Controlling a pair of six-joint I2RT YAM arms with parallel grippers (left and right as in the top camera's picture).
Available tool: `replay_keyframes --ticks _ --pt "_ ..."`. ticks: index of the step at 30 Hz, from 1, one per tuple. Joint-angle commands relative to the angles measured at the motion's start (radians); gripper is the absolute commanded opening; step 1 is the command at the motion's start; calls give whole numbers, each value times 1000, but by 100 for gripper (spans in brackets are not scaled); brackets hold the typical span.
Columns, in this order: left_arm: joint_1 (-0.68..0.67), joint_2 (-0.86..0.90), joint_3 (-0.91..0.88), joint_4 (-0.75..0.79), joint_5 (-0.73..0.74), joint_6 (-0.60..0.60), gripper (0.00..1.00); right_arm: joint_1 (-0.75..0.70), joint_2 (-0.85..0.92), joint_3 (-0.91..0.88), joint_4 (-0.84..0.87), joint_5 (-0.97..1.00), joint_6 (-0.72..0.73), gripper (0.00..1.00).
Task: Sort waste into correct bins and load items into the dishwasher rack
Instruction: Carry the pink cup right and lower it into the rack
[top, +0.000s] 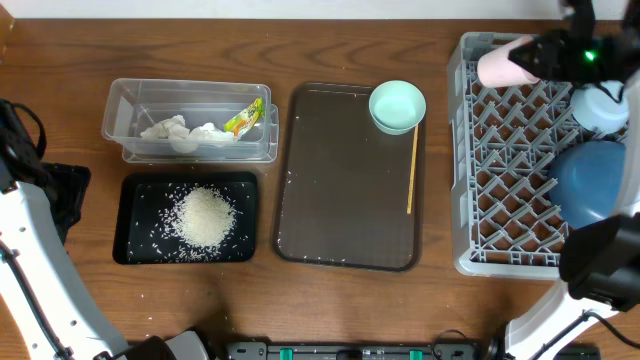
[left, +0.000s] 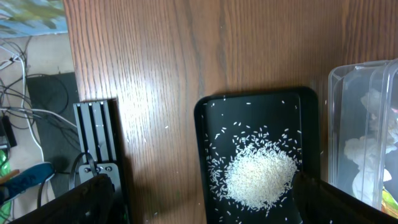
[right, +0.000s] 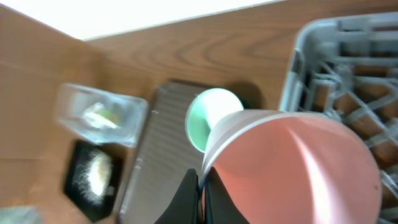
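The pink cup (top: 498, 66) is clamped at its rim by the right gripper (right: 202, 193) and is held tilted over the upper-left corner of the grey dishwasher rack (top: 462, 180). Free cells are seen just lower right of it. The left gripper (left: 214, 200), fingers apart, is parked far left by the black tray (left: 205, 124).

Looks like a robotics lab: wooden table (top: 330, 40), tangled cables (left: 17, 93) off its edge, white robot arm (top: 30, 250).

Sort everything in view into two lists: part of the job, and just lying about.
Job: rice, tissue wads, wrapper, clear tub, black tray, mint dish, wooden stick, pink cup, light blue bowl, dark blue bowl, grey rack.
Lying about: brown serving tray, black ribbed block at the table edge.
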Motion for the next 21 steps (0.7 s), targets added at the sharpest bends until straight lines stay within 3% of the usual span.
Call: replay_keyframes --ticks 1,7,17,21 --pt "3 2 2 -3 -8 -16 94 -50 18 -108 62 -323 -90 1" --pt "3 2 2 -3 -8 -16 94 -138 31 -321 237 -495 -52 1" --pt "3 2 2 -3 -8 -16 94 -282 31 -586 540 -439 87 1" --pt "3 2 2 -3 -8 -16 94 -302 31 -644 683 -513 163 1"
